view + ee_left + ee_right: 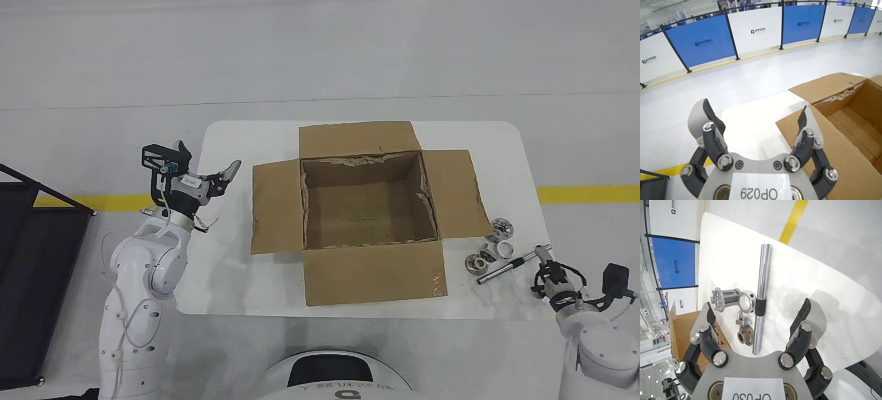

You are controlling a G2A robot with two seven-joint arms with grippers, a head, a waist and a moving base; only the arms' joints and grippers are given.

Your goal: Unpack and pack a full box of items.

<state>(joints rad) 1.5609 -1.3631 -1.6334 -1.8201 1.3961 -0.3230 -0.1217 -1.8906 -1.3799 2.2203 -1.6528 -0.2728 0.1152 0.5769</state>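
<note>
Box [368, 212] open, bare bottom showing, metal parts [727, 299] beside it, both jaws apart

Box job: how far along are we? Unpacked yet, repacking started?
Done: the box stands open and looks empty. The rod, ring, housing and flange lie on the table beside it.
In hand: nothing. The left end effector and right end effector are both open, the right one above the rod.
Left: packing every part back, by the look of it.
</note>
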